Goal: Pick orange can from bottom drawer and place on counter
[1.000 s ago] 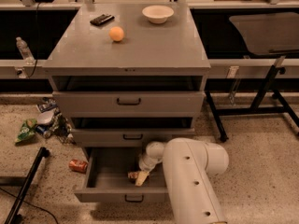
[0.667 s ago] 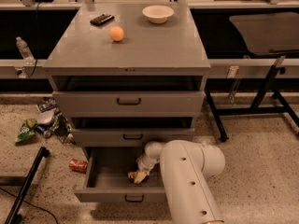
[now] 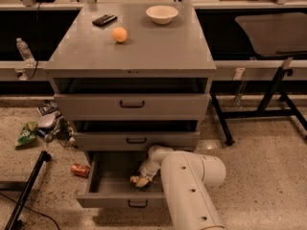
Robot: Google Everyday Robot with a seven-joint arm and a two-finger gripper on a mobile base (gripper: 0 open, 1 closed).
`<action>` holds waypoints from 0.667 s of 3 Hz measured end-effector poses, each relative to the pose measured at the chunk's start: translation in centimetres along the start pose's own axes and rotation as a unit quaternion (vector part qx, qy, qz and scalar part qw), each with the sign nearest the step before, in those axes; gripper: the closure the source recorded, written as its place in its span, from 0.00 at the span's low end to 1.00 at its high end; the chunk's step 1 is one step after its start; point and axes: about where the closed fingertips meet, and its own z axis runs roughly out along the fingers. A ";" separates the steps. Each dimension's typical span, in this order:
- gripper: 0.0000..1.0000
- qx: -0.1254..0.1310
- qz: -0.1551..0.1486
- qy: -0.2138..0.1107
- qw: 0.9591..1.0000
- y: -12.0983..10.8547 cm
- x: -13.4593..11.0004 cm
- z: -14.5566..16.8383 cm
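The bottom drawer (image 3: 109,172) is pulled open. Inside it, near the middle, lies the orange can (image 3: 136,181), brownish with pale patches. My gripper (image 3: 144,178) is down inside the drawer, right at the can, at the end of the white arm (image 3: 192,186) that reaches in from the right front. The arm covers the drawer's right half. The counter (image 3: 148,47) is the grey top of the cabinet above.
An orange ball (image 3: 120,34), a white bowl (image 3: 161,14) and a dark flat object (image 3: 104,19) sit on the counter. A red-orange can (image 3: 80,170) and snack bags (image 3: 28,133) lie on the floor to the left. A black stand leg (image 3: 26,190) crosses the lower left.
The arm has shifted slightly left, and the gripper has edged closer onto the can in the drawer. The can has barely moved.
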 end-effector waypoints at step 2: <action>1.00 0.120 0.099 -0.059 0.986 -4.6 1.8 -12.9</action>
